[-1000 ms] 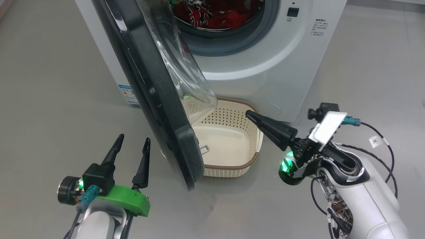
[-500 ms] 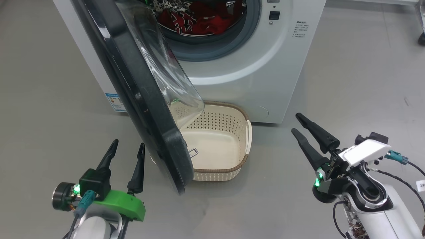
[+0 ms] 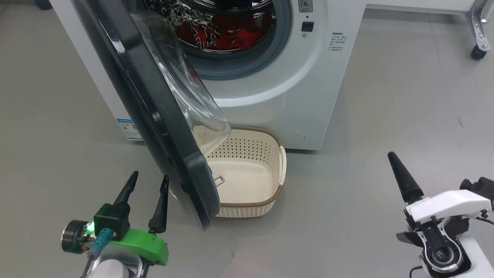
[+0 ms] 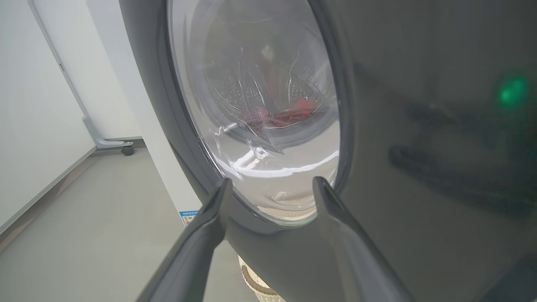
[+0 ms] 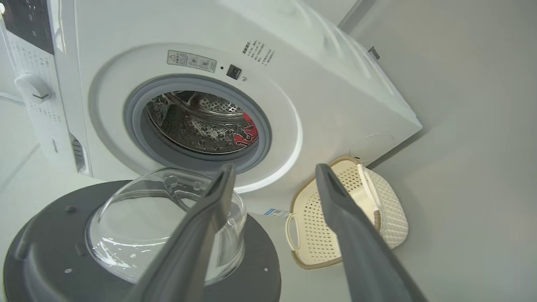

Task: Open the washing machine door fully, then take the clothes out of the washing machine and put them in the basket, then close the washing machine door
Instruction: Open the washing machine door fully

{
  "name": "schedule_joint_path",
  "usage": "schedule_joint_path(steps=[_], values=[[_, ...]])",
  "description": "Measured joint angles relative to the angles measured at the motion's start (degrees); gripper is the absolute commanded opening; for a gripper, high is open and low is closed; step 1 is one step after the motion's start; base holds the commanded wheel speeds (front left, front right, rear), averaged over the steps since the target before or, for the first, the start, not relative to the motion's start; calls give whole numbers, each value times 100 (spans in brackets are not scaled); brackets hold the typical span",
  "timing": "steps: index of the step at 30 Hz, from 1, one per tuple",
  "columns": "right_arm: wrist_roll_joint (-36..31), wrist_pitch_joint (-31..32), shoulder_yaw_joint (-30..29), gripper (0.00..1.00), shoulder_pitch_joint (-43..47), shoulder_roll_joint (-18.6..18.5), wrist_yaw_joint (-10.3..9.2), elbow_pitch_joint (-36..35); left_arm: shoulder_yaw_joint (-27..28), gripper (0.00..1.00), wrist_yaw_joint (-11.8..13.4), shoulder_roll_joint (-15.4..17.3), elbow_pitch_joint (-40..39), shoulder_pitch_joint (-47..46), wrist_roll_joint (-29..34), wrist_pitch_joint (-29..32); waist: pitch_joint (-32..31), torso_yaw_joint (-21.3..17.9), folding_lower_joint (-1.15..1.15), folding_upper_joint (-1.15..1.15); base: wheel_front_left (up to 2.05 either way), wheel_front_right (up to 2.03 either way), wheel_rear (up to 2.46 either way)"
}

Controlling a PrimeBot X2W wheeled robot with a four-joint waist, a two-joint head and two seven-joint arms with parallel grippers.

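Plainly the door [image 3: 162, 127] is only part open. It stands out from the washer [image 3: 308, 88] on the left of the head view, its glass bowl overhanging the left end of the basket [image 3: 247, 148]. The clothes [image 3: 227, 36] lie in the drum at top centre, untouched. The basket sits on the floor just before the washer.

The left gripper [image 3: 150, 175], fingers spread and holding nothing, hovers at lower left just beside the door's outer face. The right gripper [image 5: 273, 167], also spread and empty, is at lower right, well apart from everything.

The risk I see is that the left gripper stands in the door's swing path, so opening it wider could knock them together. If an arm reached in now it might strike the bowl, and dropped clothes could catch on it and miss the basket.
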Motion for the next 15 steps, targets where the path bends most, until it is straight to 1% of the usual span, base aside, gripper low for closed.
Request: schedule_joint_path(steps=[6, 8, 11, 15], values=[[-1083, -782, 85, 100, 256, -253, 0, 131, 3, 100, -2, 10, 14, 14, 53, 0, -16, -38, 0, 0, 0, 0, 0], [-1684, -1057, 160, 100, 316, -454, -27, 163, 5, 100, -4, 10, 20, 15, 53, 0, -23, -43, 0, 0, 0, 0, 0], [-2423, -1480, 190, 100, 320, -716, -267, 190, 7, 100, -8, 10, 30, 21, 53, 0, -35, -53, 0, 0, 0, 0, 0], [-3296, -1940, 357, 100, 321, -949, -578, 179, 12, 100, -9, 10, 35, 39, 53, 0, -52, -68, 0, 0, 0, 0, 0]])
